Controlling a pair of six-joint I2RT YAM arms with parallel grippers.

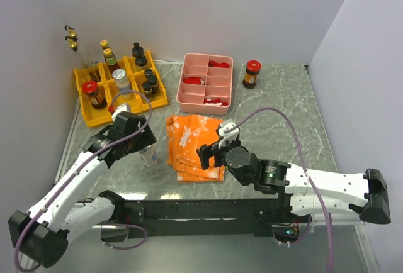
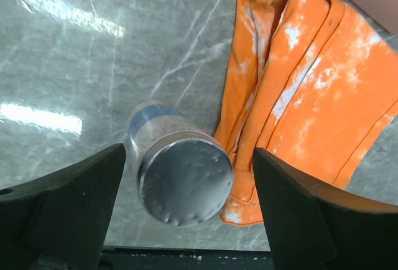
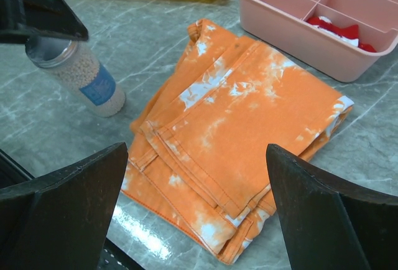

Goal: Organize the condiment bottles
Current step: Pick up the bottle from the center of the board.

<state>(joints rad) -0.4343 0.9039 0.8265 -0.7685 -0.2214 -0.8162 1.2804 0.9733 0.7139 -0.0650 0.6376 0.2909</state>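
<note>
A clear shaker jar with a silver cap and a blue label stands upright on the table just left of the orange folded cloth. It also shows in the top view and the right wrist view. My left gripper is open above it, one finger on each side of the cap and not touching it. My right gripper is open and empty above the cloth's near edge. A red-capped jar stands alone at the back right. Several bottles stand in the yellow bins.
A pink divided tray with red pieces sits at the back centre, right of the yellow bins. The orange cloth lies in the middle between the two grippers. Walls close in at the left, back and right.
</note>
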